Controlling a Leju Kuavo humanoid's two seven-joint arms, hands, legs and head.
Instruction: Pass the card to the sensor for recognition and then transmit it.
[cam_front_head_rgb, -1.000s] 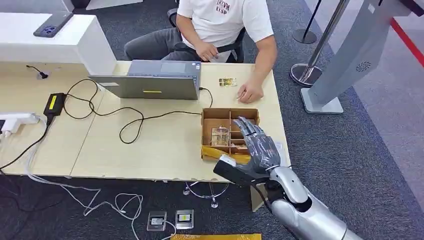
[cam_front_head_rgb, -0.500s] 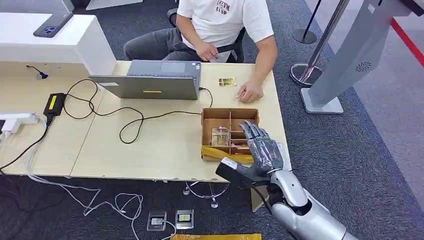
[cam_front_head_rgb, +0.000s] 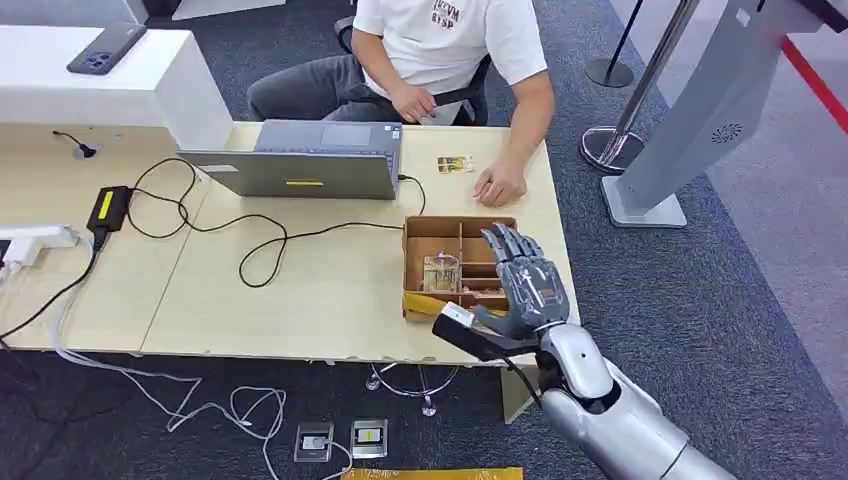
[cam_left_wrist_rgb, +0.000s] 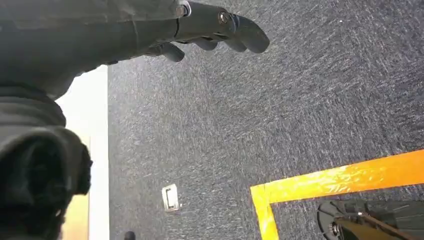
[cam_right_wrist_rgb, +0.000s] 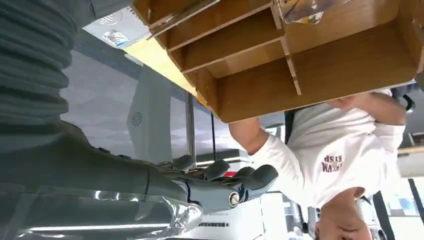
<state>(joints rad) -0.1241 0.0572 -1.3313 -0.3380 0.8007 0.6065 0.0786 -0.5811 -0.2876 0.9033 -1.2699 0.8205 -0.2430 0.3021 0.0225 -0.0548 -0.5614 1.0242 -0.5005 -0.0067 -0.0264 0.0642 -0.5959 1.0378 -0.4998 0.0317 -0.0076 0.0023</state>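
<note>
A compartmented cardboard box (cam_front_head_rgb: 425, 232) stands at the table's near right edge. In one of its cells stands a card in a clear sleeve (cam_front_head_rgb: 441, 272), which the right wrist view catches at its edge (cam_right_wrist_rgb: 305, 10). My right hand (cam_front_head_rgb: 525, 285) hovers over the box's right side with fingers spread and nothing in it. In the right wrist view the fingers (cam_right_wrist_rgb: 225, 185) lie apart from the box (cam_right_wrist_rgb: 300, 55). A second card (cam_front_head_rgb: 455, 164) lies flat on the table near the person's hand (cam_front_head_rgb: 500, 185). My left hand (cam_left_wrist_rgb: 210, 25) hangs over the carpet, fingers extended, empty.
A person in a white shirt (cam_front_head_rgb: 450, 40) sits across the table. A grey laptop (cam_front_head_rgb: 310, 160), black cables (cam_front_head_rgb: 260, 240) and a power brick (cam_front_head_rgb: 108, 208) lie to the left. Two small sockets (cam_front_head_rgb: 340, 440) sit in the floor. A grey kiosk post (cam_front_head_rgb: 690, 130) stands to the right.
My right hand drew back toward the table's near edge, then rose again and shifted slightly right, palm more upright. The box, the cards and the person have not moved.
</note>
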